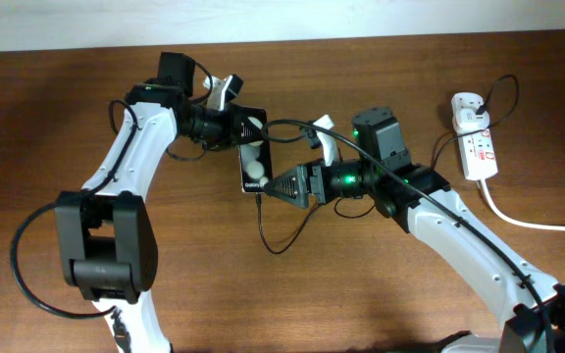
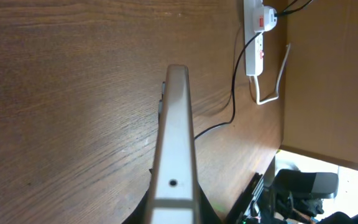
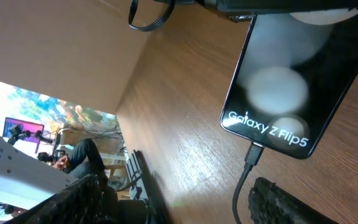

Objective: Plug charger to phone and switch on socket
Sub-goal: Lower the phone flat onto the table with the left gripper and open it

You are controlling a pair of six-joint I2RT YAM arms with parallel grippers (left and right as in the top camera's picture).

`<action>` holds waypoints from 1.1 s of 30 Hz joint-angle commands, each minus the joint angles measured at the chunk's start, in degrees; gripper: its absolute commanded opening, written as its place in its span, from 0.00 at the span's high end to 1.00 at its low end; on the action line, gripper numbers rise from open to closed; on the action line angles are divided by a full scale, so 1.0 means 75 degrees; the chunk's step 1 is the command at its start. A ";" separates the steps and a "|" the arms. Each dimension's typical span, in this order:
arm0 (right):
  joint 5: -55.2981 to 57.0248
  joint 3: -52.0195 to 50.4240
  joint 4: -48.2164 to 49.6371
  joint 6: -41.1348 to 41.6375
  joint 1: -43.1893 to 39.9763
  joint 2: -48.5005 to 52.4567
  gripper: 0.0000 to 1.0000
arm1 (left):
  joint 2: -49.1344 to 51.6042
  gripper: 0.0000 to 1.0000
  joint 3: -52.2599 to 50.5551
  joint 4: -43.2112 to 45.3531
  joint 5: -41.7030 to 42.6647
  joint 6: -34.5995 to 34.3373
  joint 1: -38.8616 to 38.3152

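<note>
Clearly, the charger [image 3: 252,155] sits plugged into the bottom of the phone [image 3: 272,87].

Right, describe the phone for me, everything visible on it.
The phone is a small black rectangular slab with a glossy face, showing two white round spots and white "Galaxy Z Flip5" lettering near its lower end. It appears to be held face up above the wooden table, its long axis running away from the robot. The left gripper seems to clamp its far end between its fingers. The charger connector sits in the port on its near edge.
</note>
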 commanded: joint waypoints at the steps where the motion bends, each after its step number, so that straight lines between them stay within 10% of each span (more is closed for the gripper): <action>1: 0.0070 0.0099 -0.0003 -0.0108 -0.0047 -0.0038 0.20 | 0.0358 1.00 -0.0012 0.0050 0.0128 0.0099 -0.0029; 33: 0.0073 0.0099 -0.0003 -0.0108 -0.0047 -0.0038 0.19 | 0.2098 0.96 -0.0017 0.0434 -0.0256 0.0096 -0.0029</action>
